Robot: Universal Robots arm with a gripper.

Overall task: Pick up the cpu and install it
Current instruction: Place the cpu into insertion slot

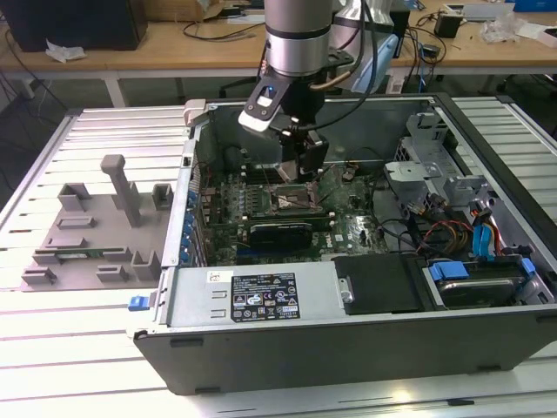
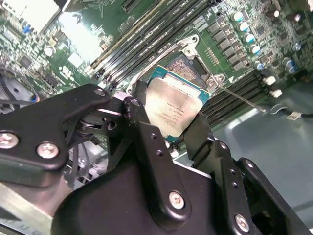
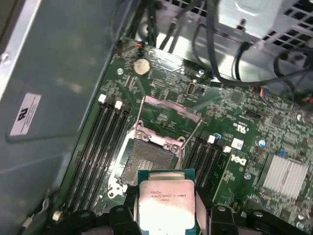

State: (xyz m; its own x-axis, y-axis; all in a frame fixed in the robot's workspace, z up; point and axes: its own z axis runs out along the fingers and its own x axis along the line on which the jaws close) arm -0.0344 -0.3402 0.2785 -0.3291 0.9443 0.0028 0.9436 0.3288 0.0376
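**Ana:** Where is the cpu (image 2: 173, 105) at this moment?

**Ben:** It is in the claw (image 2: 171, 120). The two black fingers (image 2: 142, 122) press on two opposite edges of the chip, so the claw is pinching it. In both wrist views the silvery top plate faces the camera.

**Ana:** How does it stand to the socket (image 3: 146, 159)?

**Ben:** The chip hangs just over one edge of the socket and is apart from it, not seated. The dark centre of the socket is uncovered. The thin metal frame (image 3: 168, 110) of the socket is lifted open at the opposite edge.

**Ana:** What is around the socket?

**Ben:** It sits on the green motherboard (image 3: 234, 105). Long black memory slots (image 3: 100, 142) run along two sides of the socket, just beside it. A round coin battery (image 3: 141, 66) lies near the socket, beyond the lifted frame. In the exterior view, a long black card (image 1: 278, 233) lies just beside the socket.

**Ana:** What is farther away from the socket?

**Ben:** The open computer case (image 1: 348, 344) encloses the socket and lies flat on the worktop (image 1: 78, 366). A grey tray (image 1: 87, 235) rests on the same worktop outside the case. It is well apart from the socket, toward the exterior view's left. The arm (image 1: 296, 35) stands upright directly over the socket.
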